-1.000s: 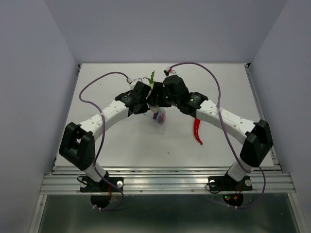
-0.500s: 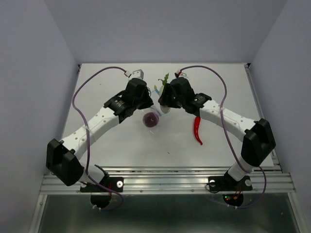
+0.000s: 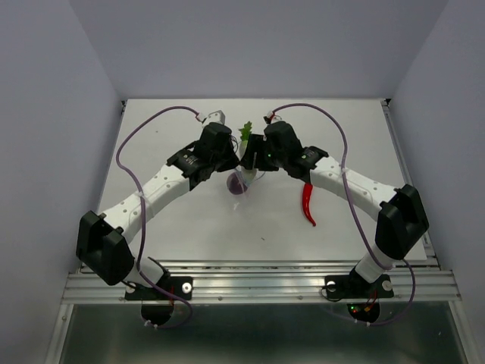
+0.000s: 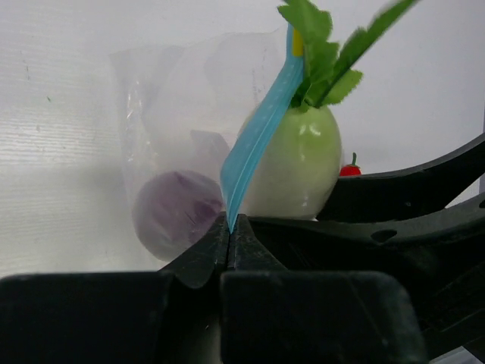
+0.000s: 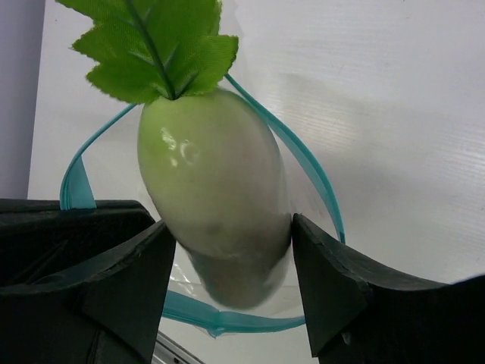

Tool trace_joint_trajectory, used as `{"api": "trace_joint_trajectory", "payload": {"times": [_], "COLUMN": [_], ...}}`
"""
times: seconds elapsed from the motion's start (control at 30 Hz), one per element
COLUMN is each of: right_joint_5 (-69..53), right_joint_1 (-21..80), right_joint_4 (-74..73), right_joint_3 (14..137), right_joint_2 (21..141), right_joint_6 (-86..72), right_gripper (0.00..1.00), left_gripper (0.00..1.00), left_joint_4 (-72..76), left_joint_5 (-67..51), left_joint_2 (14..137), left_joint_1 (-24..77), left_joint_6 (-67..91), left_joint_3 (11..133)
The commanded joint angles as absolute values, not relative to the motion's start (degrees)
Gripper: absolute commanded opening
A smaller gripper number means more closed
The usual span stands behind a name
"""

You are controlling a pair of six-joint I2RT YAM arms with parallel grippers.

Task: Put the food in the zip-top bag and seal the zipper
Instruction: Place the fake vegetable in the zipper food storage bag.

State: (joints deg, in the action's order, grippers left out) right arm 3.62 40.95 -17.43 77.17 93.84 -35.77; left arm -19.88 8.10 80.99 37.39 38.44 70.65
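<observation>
My left gripper (image 4: pixel 229 224) is shut on the blue zipper (image 4: pixel 258 136) of the clear zip-top bag (image 4: pixel 167 98), which hangs from it. The purple onion (image 4: pixel 174 212) lies inside the bag (image 3: pixel 239 182). The white radish (image 5: pixel 212 174) with green leaves (image 5: pixel 151 45) stands upright between the fingers of my right gripper (image 5: pixel 231 235), which touch it on both sides. Its lower tip sits inside the loop of the zipper (image 5: pixel 311 167). The two grippers meet at mid-table (image 3: pixel 241 161). The red chili pepper (image 3: pixel 307 205) lies on the table under the right arm.
The white table (image 3: pixel 189 227) has a raised rail along its near edge (image 3: pixel 258 284). Purple cables (image 3: pixel 151 125) arc over both arms. Grey walls close in the back and both sides.
The right gripper has moved down a little with the radish, at the bag's mouth, and its jaws stand a little wider. The left gripper has kept its pinch on the zipper.
</observation>
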Motion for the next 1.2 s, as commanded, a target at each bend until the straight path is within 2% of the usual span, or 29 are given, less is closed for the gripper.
{"api": "trace_joint_trajectory", "payload": {"times": [0.0, 0.23, 0.43, 0.53, 0.8, 0.9, 0.97, 1.1, 1.17], "right_joint_5": [0.4, -1.9, 2.8, 7.5, 8.5, 7.8, 7.5, 7.8, 8.7], "right_joint_1": [41.3, 41.8, 41.8, 41.8, 41.8, 41.8, 41.8, 41.8, 41.8], "right_joint_4": [-14.7, -14.9, -14.9, -14.9, -13.4, -13.3, -13.3, -14.2, -14.8], "right_joint_3": [76.4, 73.0, 73.0, 74.2, 80.9, 83.3, 83.9, 83.0, 81.5], "right_joint_2": [93.7, 92.3, 89.9, 90.2, 94.5, 96.9, 98.1, 98.6, 98.4], "right_joint_6": [-33.1, -32.2, -32.4, -32.3, -31.5, -31.5, -31.8, -32.6, -32.7], "right_gripper": [0.69, 0.74, 0.72, 0.73, 0.73, 0.65, 0.54, 0.46, 0.39], "left_gripper": [0.0, 0.0, 0.0, 0.0, 0.0, 0.0, 0.0, 0.0, 0.0], "left_joint_4": [-18.1, -17.3, -17.4, -16.7, -14.9, -14.2, -13.8, -12.5, -11.5], "left_joint_5": [9.5, 10.1, 9.7, 8.4, 6.2, 5.2, 5.2, 5.0, 5.1], "left_joint_2": [81.5, 82.2, 82.3, 82.0, 81.4, 81.6, 81.6, 81.0, 80.5], "left_joint_1": [37.3, 37.2, 37.2, 37.2, 37.4, 37.7, 37.8, 37.9, 37.9], "left_joint_6": [39.5, 40.6, 40.3, 40.0, 40.2, 40.3, 40.5, 40.9, 41.1], "left_joint_3": [72.0, 71.7, 71.6, 70.9, 68.9, 68.5, 68.1, 66.9, 66.0]}}
